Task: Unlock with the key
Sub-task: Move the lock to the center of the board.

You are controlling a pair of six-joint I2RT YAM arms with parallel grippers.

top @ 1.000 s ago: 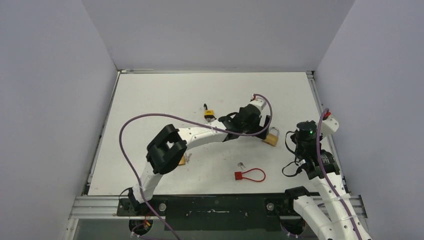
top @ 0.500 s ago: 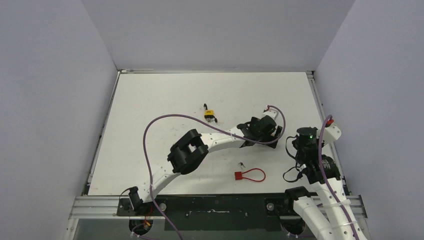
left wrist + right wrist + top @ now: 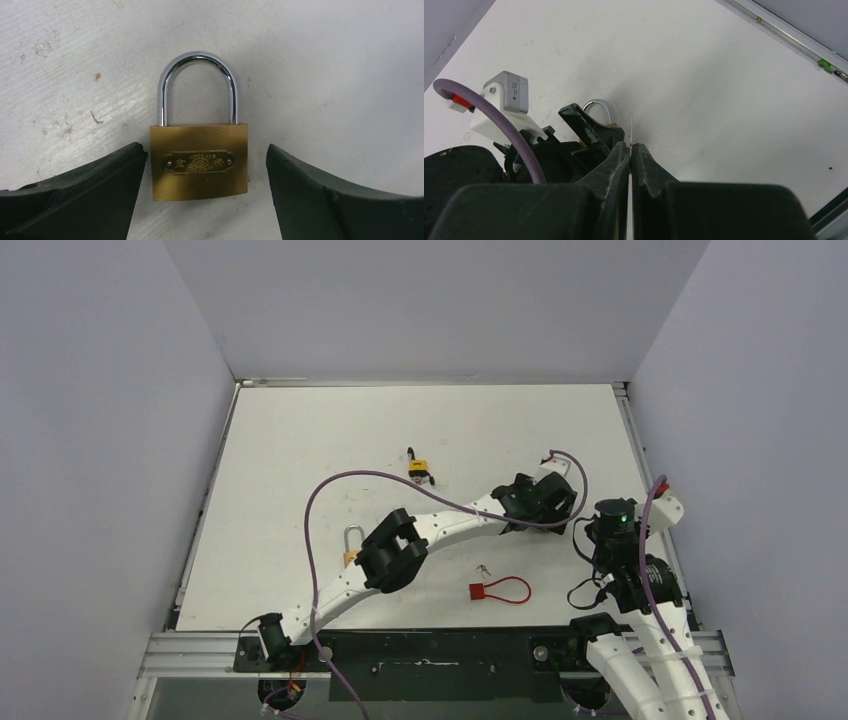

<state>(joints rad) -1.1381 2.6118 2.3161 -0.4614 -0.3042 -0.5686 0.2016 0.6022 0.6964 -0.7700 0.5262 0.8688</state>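
A brass padlock (image 3: pixel 199 162) with a closed chrome shackle (image 3: pixel 196 60) lies flat on the white table. My left gripper (image 3: pixel 206 151) is open and straddles its body. The left finger (image 3: pixel 100 185) is almost against the lock, while the right finger (image 3: pixel 320 195) stands a little apart. In the top view the left gripper (image 3: pixel 543 502) hides this padlock. My right gripper (image 3: pixel 630 146) is shut on the key (image 3: pixel 631 127), a thin blade seen edge-on that sticks out past the fingertips. It sits just right of the left gripper, and the shackle (image 3: pixel 598 106) shows beyond.
A second brass padlock (image 3: pixel 353 541) lies beside the left arm's elbow. A small yellow padlock (image 3: pixel 418 468) is mid-table. A red lock with a cable loop (image 3: pixel 499 590) and a small loose key (image 3: pixel 484 568) lie near the front. The table's right rail (image 3: pixel 632 440) is close to both grippers.
The left arm swung right and stretched out, bringing its gripper down over the padlock, and its jaws narrowed a little. The padlock by its elbow came into view. The right arm shifted slightly.
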